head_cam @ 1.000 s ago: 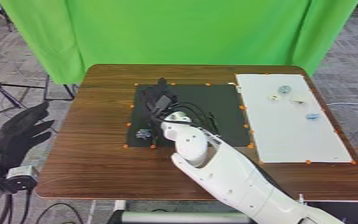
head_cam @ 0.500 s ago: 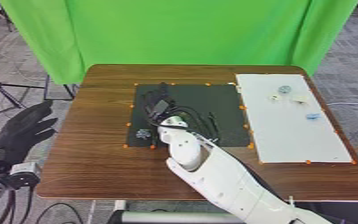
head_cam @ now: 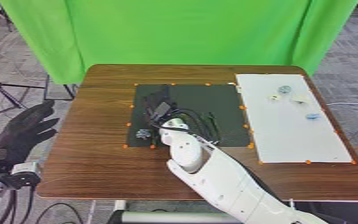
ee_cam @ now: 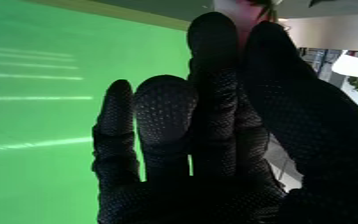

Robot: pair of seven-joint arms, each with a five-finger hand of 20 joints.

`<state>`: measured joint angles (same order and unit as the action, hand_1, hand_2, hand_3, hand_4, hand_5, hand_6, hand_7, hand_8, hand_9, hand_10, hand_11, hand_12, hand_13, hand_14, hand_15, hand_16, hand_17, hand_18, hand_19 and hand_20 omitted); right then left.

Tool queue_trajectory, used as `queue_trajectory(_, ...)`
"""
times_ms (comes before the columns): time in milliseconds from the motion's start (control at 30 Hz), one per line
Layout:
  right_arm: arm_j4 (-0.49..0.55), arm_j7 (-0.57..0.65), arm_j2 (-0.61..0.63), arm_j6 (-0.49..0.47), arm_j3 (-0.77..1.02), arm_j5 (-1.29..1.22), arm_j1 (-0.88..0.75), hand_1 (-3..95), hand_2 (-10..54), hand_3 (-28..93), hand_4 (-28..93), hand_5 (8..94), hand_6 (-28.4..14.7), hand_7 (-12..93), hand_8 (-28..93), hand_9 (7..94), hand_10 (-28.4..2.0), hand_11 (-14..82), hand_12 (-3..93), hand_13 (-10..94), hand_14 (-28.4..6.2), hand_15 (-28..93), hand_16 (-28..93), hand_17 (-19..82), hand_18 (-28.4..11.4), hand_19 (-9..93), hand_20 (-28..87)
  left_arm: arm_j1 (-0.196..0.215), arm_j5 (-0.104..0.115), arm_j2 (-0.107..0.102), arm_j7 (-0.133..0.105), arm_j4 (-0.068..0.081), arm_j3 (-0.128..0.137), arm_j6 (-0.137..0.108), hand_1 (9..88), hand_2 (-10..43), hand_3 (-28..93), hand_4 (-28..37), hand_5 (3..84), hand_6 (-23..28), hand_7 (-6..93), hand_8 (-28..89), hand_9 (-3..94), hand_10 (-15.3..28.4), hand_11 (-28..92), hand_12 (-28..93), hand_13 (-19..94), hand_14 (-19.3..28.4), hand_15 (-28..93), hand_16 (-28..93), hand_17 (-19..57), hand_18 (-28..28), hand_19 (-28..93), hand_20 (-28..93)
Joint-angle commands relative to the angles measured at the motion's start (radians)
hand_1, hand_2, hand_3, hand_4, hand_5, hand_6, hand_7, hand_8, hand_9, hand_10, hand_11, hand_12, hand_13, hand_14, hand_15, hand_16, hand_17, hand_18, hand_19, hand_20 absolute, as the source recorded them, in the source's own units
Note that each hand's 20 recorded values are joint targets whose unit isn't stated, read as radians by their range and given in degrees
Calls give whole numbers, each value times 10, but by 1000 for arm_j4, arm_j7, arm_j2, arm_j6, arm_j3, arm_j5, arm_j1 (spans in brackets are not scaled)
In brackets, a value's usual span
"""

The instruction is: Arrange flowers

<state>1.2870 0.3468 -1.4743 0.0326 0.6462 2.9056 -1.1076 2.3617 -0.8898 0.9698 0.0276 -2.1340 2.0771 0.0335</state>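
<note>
In the head view my right hand (head_cam: 162,107) is over the left part of the black mat (head_cam: 220,95), pointing toward the far edge. A small bluish flower (head_cam: 143,133) lies near the mat's lower left corner, beside that hand's wrist. In the right wrist view the thumb and a finger of my right hand (ee_cam: 215,105) pinch a pink thing (ee_cam: 241,15), partly hidden behind their tips. Several small pale flowers lie on the white board, among them a blue one (head_cam: 312,116) and a cream one (head_cam: 299,100). My left hand (head_cam: 20,131) stays off the table's left side, fingers straight.
The white board (head_cam: 295,142) covers the right side of the brown table (head_cam: 95,170). Orange markers line both the mat and the board. A green cloth (head_cam: 193,35) hangs behind the table, and a black stand (head_cam: 7,85) is on the left.
My right hand has drawn back a little toward the near edge, and its forearm has shifted slightly left. The flowers on the board and mat stay where they were.
</note>
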Motion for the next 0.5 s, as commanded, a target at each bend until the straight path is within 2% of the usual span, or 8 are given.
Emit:
queue_trajectory(33,12,18,5,8,1,7,7,408,-95,808,-283,588,27,517,11,779,-60,242,471,689,-51,745,287,162,-175,678,457,8,-2,6,7,0,4,10,231,-46,707,-283,214,9,218,-103,170,85,144,195,149,115,220,39,-92,191,395,68)
queue_trajectory(367,88,42,27,-28,-12,-38,14,344,-95,827,-283,560,17,475,18,692,-80,376,373,671,-60,758,286,147,-182,674,462,23,-3,16,4,-6,13,9,231,-45,705,-283,214,9,219,-103,170,85,145,195,149,115,219,38,-93,191,396,69)
queue_trajectory(500,120,23,36,-55,-12,-52,9,315,-95,850,-283,557,15,466,-38,671,-89,426,323,663,-63,762,284,143,-183,673,463,25,-4,20,2,-8,14,8,231,-45,706,-283,215,10,219,-103,170,85,146,195,149,115,220,39,-92,191,396,68)
